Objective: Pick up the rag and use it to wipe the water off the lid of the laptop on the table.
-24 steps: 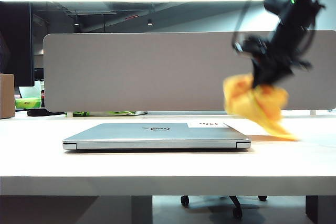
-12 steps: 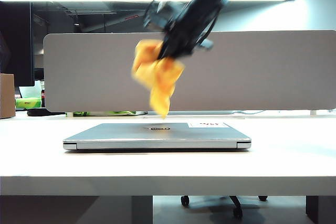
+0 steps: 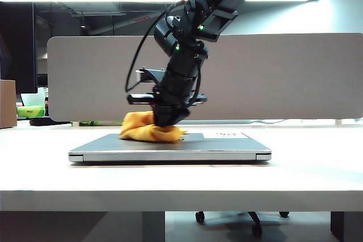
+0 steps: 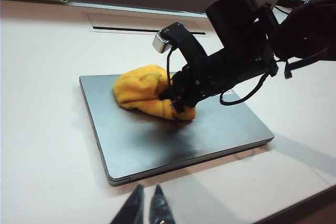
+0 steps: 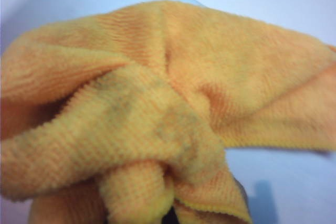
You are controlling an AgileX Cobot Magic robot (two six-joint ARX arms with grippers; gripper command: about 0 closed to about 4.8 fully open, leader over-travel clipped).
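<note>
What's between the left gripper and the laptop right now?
Only bare table, as the left wrist view shows. The left gripper hangs off the laptop, while the right gripper presses the rag onto the lid.

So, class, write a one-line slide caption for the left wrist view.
Right gripper presses the rag onto the laptop lid while the left gripper waits shut near the table edge.

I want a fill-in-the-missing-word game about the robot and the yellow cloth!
1. The right gripper presses the rag onto the ____ of the laptop.
2. The rag's colour is ____.
3. The laptop lies on the white ____.
4. The left gripper hangs near the laptop's front edge, holding ____.

Missing words: lid; yellow-orange; table; nothing
</note>
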